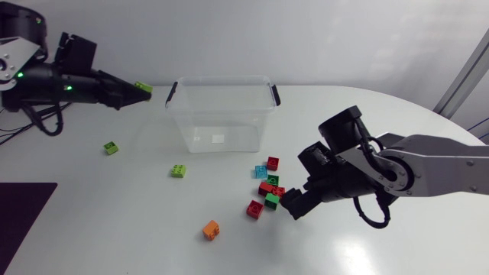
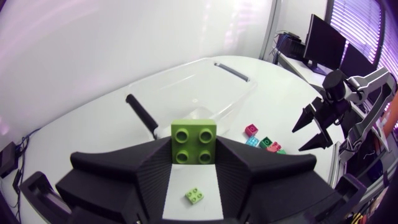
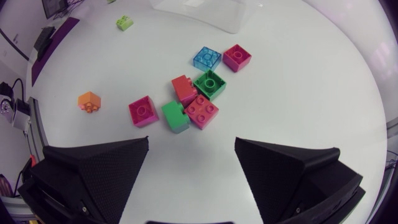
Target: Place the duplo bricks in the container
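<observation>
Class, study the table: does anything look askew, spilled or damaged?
Nothing looks damaged. In the cluster near the container, a green brick appears tipped on its side, no studs showing, against a pink brick.

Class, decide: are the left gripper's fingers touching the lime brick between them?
Touching. In the left wrist view the lime brick sits clamped by the left gripper, no gap.

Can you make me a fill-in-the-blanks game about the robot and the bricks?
The left gripper is shut on a lime-green plastic brick with ___ studs.
The right gripper is ___ above a cluster of colourful plastic bricks.
The clear plastic container has two ___ handles.
Missing words: four; open; black.
</observation>
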Motion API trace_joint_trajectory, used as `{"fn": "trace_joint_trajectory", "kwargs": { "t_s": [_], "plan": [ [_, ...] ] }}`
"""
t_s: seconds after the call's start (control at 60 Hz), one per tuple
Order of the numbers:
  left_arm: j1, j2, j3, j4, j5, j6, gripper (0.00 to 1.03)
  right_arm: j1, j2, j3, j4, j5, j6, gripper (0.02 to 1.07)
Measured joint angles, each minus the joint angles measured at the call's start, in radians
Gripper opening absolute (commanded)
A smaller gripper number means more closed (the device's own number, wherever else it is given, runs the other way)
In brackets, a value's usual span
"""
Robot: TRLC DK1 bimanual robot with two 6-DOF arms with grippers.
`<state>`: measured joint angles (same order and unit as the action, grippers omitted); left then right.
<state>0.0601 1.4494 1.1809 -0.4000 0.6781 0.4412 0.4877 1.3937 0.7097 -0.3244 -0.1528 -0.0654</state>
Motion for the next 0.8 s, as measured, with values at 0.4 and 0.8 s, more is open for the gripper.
{"fn": "trace_joint_trajectory", "kwargs": {
  "t_s": [0.4, 0.8],
  "plan": [
    [-0.138, 0.364, 0.296, 0.07, -0.056, -0.079, 0.25, 0.06, 0.093, 0.037, 0.016, 0.069, -0.026, 1.02],
    [-0.206, 0.591, 0.572, 0.07, -0.104, -0.106, 0.3, -0.051, 0.253, 0.137, 0.045, 0.072, -0.123, 1.02]
  ]
}}
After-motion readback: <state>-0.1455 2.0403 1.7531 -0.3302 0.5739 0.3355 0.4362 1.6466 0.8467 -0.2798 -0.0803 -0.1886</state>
